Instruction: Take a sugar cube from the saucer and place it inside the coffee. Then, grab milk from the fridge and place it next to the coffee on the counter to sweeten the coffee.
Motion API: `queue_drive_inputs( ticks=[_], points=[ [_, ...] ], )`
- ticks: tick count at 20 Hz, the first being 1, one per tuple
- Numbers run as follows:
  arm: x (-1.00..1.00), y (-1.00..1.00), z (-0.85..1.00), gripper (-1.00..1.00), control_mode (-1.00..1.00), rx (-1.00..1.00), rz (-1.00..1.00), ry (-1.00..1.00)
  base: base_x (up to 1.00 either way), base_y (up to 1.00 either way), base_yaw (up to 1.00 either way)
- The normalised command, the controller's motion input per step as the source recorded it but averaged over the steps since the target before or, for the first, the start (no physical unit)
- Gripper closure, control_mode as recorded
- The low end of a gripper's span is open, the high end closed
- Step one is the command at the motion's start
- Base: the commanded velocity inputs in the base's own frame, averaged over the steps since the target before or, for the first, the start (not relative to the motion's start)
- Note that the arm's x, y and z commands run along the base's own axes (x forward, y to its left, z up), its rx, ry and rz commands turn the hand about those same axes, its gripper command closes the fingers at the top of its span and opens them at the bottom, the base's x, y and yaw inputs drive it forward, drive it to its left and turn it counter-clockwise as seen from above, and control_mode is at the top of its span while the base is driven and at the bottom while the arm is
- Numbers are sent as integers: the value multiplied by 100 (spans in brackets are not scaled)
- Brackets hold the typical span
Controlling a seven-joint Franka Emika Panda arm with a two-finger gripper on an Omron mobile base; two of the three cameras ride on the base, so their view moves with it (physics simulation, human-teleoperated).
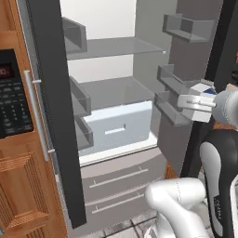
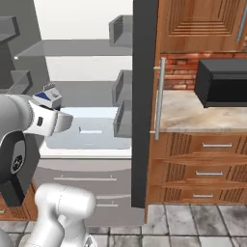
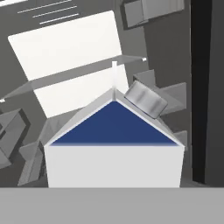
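My gripper [image 1: 195,100] is shut on the milk [image 1: 206,88], a small white carton with a blue gable. It holds the carton in the air in front of the open fridge [image 1: 116,93], beside the right door's bins [image 1: 169,83]. From the right base view, the milk [image 2: 47,97] sits at the end of my hand [image 2: 53,116], level with the lower shelf. In the hand view the milk [image 3: 113,162] stands close up, its grey cap [image 3: 146,99] showing, and it hides my fingertips. The counter [image 2: 193,113] lies right of the fridge. The coffee, the saucer and the sugar cube are out of view.
Both dark grey fridge doors stand open: one [image 1: 56,116] on the left, one edge-on [image 2: 144,106] between the fridge and the counter. A black microwave [image 2: 224,82] sits on the counter. A white drawer [image 1: 118,125] fills the lower fridge. A black control panel [image 1: 11,93] is set in wooden cabinets.
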Motion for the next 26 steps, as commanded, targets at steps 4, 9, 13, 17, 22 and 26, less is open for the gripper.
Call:
queue_drive_inputs(
  ticks=[4, 9, 13, 17, 22, 26],
  points=[
    [0, 0, 0, 100, 100, 0, 0, 0, -61, -9, -33],
    [0, 0, 0, 100, 100, 0, 0, 0, -45, -29, -46],
    [0, 0, 0, 100, 100, 0, 0, 0, -23, -54, -54],
    [0, 0, 0, 100, 100, 0, 0, 0, 1, -65, -52],
    [0, 0, 0, 100, 100, 0, 0, 0, 40, -70, -45],
    [0, 0, 0, 100, 100, 0, 0, 0, 95, -62, -31]
  ],
)
